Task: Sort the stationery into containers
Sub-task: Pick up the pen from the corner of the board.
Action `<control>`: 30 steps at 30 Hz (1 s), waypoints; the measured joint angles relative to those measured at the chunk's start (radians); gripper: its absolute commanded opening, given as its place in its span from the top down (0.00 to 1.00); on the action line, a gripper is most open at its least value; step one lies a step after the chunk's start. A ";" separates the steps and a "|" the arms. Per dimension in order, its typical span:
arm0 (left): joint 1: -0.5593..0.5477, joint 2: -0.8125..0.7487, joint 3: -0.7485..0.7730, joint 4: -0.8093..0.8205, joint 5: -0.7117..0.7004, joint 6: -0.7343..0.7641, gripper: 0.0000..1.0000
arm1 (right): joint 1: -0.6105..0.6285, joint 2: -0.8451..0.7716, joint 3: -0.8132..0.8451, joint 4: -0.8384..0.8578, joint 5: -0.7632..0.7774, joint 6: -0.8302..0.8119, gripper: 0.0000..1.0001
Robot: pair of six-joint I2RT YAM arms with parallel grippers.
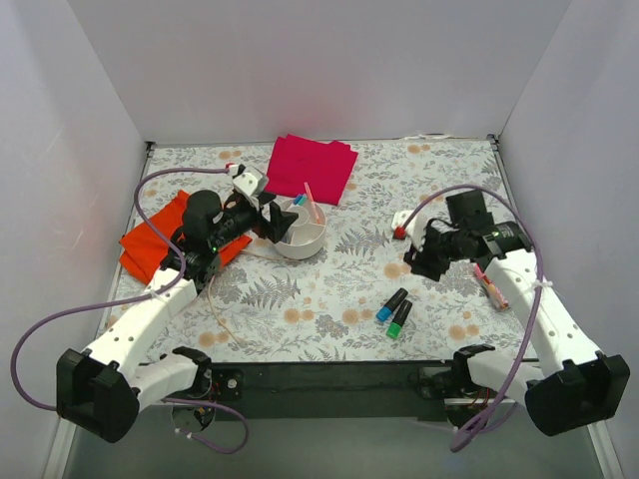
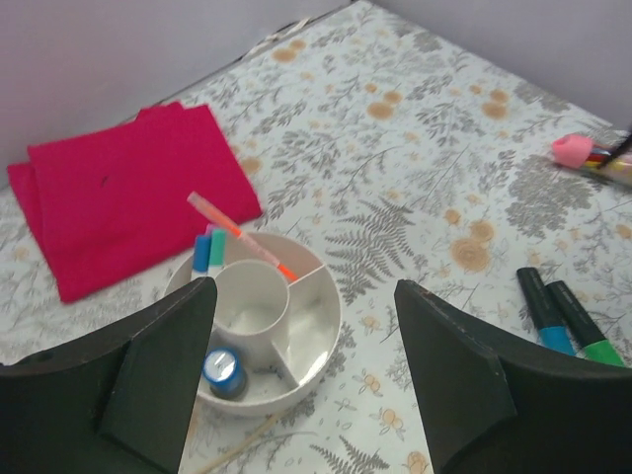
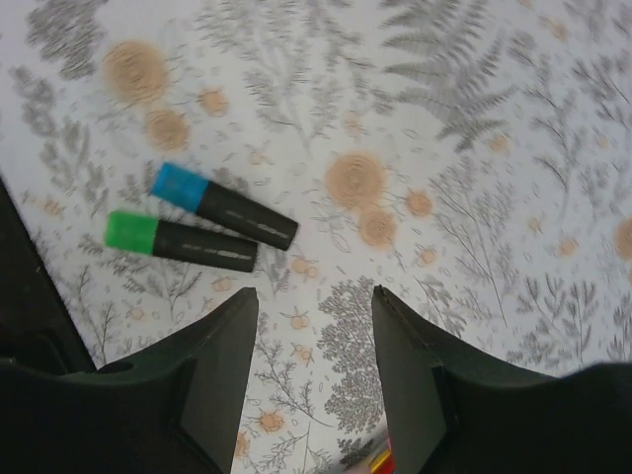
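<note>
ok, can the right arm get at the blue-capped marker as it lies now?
Probably yes: the right gripper hangs open near the blue-capped marker, nothing covering it. The green-capped marker lying close beside it may crowd one finger.

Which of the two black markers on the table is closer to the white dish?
The blue-capped marker; the green-capped marker lies beside it, farther from the dish.

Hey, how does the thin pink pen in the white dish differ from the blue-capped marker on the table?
The thin pink pen is long and slender; the blue-capped marker is short, thick and black-bodied. The pen rests tilted in the white dish, one end past its rim; the marker lies flat on the table. The pen is sorted; the marker is not yet. Both are stationery, and nothing holds either.
</note>
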 measured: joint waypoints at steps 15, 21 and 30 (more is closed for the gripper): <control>0.151 0.069 -0.035 -0.082 -0.148 0.018 0.09 | 0.448 0.009 -0.225 -0.183 -0.028 -0.819 0.47; 0.231 0.069 -0.034 -0.084 -0.173 0.030 0.09 | 0.503 0.129 -0.272 -0.146 0.004 -0.893 0.52; 0.296 0.073 -0.014 -0.083 -0.183 0.044 0.09 | 0.508 0.240 -0.285 -0.118 0.042 -0.938 0.54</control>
